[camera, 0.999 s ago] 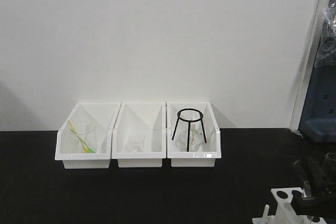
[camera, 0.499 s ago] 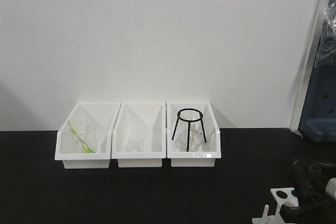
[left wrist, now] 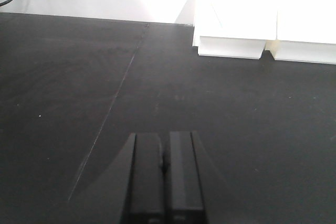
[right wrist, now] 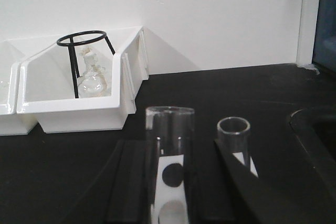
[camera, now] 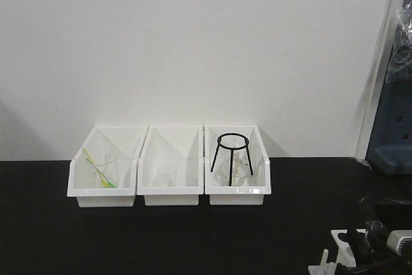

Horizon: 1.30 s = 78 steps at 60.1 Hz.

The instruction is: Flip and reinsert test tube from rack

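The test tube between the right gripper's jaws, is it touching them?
Yes. The right wrist view shows the test tube upright between the right gripper's dark jaws, edges overlapping as they grip it.

Open black tabletop (camera: 161,236) w/ bins (camera: 168,167) at back; second tube (right wrist: 233,139) just beside test tube (right wrist: 169,145).
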Tool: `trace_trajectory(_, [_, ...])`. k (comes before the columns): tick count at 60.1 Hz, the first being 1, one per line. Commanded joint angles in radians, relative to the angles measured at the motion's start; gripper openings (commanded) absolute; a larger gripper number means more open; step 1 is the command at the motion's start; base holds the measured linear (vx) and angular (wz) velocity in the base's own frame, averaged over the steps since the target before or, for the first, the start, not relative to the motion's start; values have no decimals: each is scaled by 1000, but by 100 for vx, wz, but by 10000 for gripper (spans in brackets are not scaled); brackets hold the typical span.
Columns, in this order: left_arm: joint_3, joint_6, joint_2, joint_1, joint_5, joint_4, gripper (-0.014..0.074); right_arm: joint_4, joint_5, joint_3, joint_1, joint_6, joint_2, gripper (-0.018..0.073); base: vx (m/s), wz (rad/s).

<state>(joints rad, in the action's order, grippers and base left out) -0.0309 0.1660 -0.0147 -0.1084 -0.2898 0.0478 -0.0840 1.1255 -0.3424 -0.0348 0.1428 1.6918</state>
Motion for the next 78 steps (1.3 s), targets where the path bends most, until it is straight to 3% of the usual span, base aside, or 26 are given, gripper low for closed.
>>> trace_trajectory(1, [-2, 0, -3, 4, 88, -4, -6, -11, 204, -21, 5, -9, -22, -1, 0, 0])
trace_trajectory(13, [-2, 0, -3, 4, 88, -4, -6, -12, 210, -21, 5, -43, -22, 79, 0, 0])
trace_trajectory(32, [-2, 0, -3, 4, 88, -4, -6, -12, 216, -21, 5, -45, -22, 393, 0, 0])
trace_trajectory(44, [-2, 0, -3, 4, 88, -4, -6, -27, 216, -21, 5, -45, -73, 488, 0, 0])
trace_trajectory(53, [-2, 0, -3, 4, 88, -4, -6, -54, 180, -24, 5, -37, -210, 465, 0, 0])
trace_trajectory(61, [-2, 0, -3, 4, 88, -4, -6, -56, 13, -24, 5, 31, -403, 346, 0, 0])
trace_trajectory(74, [-2, 0, -3, 4, 88, -4, -6, -84, -556, -24, 5, 90, -779, -13, 0, 0])
trace_trajectory(78, [-2, 0, -3, 4, 88, -4, -6, -86, -762, -24, 2, 90, -884, -15, 0, 0])
